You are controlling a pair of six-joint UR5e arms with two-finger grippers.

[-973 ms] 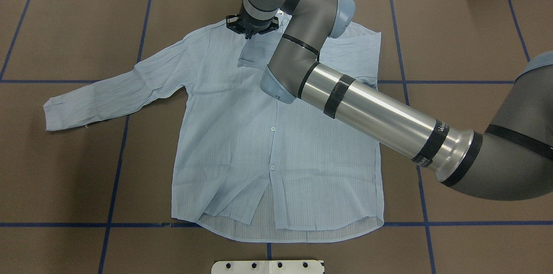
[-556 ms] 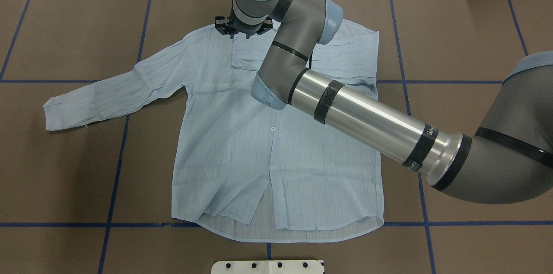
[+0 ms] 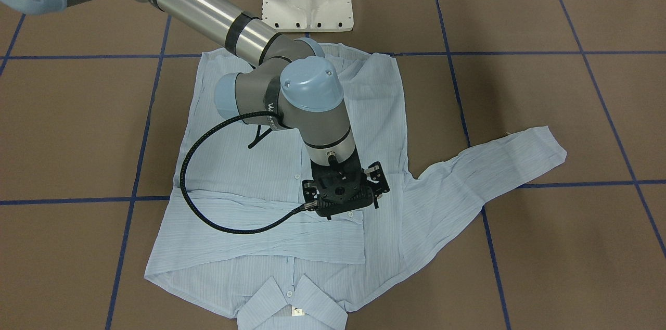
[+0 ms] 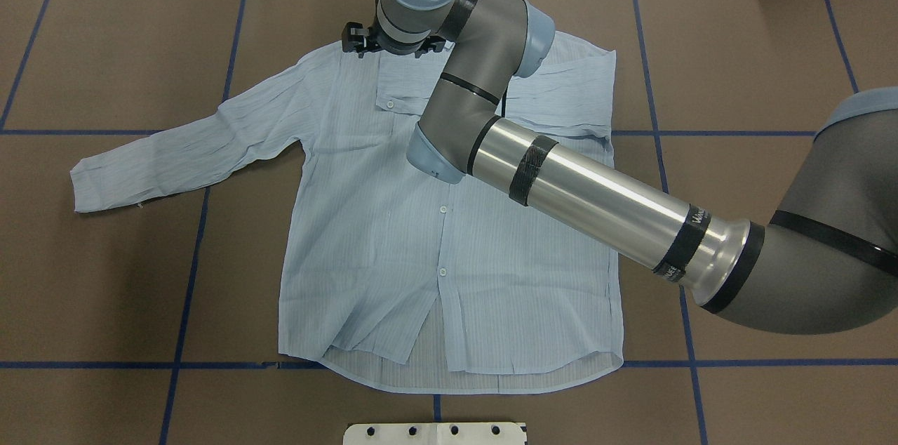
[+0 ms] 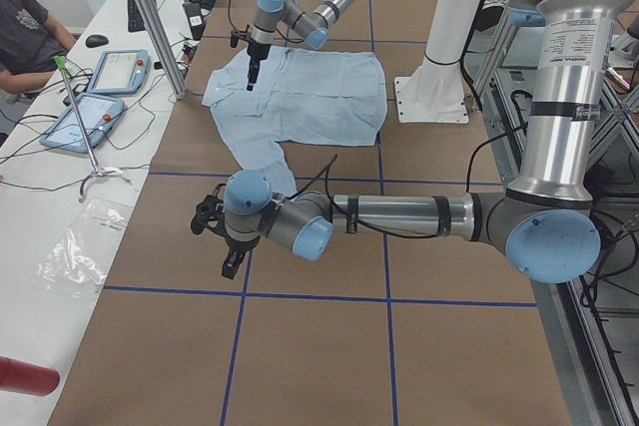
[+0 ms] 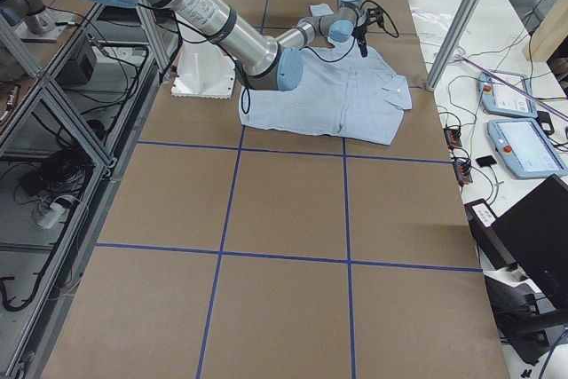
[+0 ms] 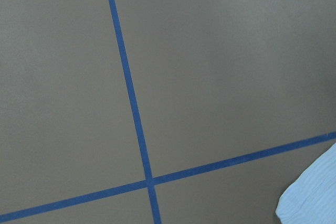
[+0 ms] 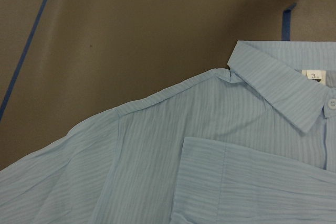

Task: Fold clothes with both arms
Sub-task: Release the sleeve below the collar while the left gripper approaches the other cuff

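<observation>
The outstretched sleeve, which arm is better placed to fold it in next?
Left, probably: the left gripper hangs close by the cuff of that sleeve, while the right gripper is over the shirt near its collar.

Thin crinkled matt cloth shirt (image 4: 379,248), matt paper table cover (image 4: 758,45), smooth shiny metal right arm (image 4: 603,199)
</observation>
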